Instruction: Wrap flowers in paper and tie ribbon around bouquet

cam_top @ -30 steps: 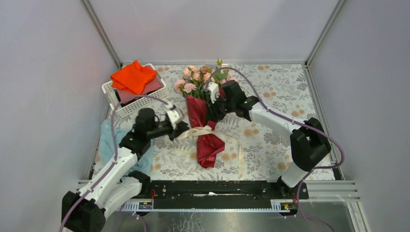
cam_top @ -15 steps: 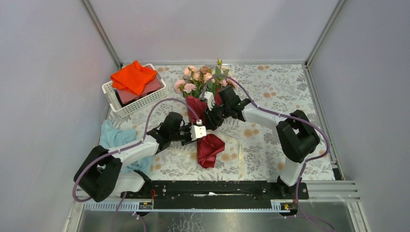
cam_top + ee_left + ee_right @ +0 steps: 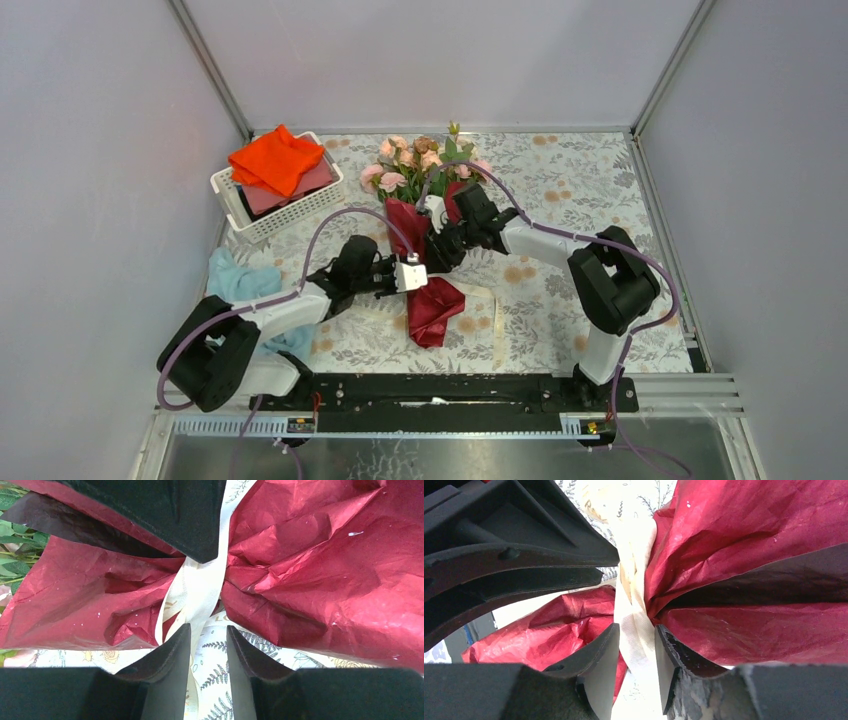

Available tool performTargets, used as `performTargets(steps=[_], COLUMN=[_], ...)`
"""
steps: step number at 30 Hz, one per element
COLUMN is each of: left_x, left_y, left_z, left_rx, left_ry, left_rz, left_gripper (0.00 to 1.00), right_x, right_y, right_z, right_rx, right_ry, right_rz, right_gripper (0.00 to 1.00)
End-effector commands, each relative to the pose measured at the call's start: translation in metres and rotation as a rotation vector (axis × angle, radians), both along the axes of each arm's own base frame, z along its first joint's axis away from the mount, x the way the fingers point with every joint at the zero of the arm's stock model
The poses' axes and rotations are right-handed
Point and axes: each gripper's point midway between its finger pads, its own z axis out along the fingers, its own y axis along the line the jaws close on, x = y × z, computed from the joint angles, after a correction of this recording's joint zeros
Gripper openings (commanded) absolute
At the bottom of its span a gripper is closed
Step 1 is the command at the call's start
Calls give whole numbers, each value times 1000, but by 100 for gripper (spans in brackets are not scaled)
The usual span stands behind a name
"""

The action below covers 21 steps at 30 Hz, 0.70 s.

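You've got the bouquet (image 3: 405,228) lying flat mid-table (image 3: 580,180), flowers (image 3: 403,160) toward the far wall, flared end of the paper (image 3: 436,308) toward the arm bases. Ribbon (image 3: 200,587) is cinched round the paper's waist, where the red sheet bunches in from both sides. Loose lengths trail onto the table right of the flared end. Both arms meet at that waist, left from the near-left, right from the far-right, fingertips close together. Left gripper (image 3: 208,631): jaws parted, straddling a ribbon strand that runs down from the cinch. Tablecloth print shows in the gap beside the strand, so it's not clenched. Right gripper (image 3: 634,630): tips sit either side of the ribbon bundle just below the waist, and ribbon fills the gap edge to edge. Can't tell if it's grasping or only bracketing it. Leaves (image 3: 10,530) show at the left edge of the left wrist view. Far left: white basket (image 3: 275,222) with an orange cloth (image 3: 275,158) on top, and a blue cloth (image 3: 240,283) on the table, partly under the left arm.
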Motion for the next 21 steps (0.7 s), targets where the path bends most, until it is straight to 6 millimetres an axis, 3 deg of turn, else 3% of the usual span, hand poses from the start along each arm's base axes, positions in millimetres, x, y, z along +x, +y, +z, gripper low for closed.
performTargets(steps=[1,5,9,13,21], left_x=[14,12,8,1,14], left_y=[-6,-11,-21,-28,-25], left_z=[12,17,27,36,32], left_rx=[-22,-42,-77,-89,-51], left_ry=[-109,-109,-83,-64,-146], left_rz=[-13,-21,-23,-58,-53], left_gripper=[38,34,38,45,46], right_x=[11,12,12,11,18], right_y=[3,5,7,7,10], right_z=[2,6,8,12,45], right_rx=[26,45,64,76,177], right_ry=[-19,-26,-21,-30,5], right_rz=[-32,-47,-48,-54,-104], right_gripper=[37,20,4,0,0])
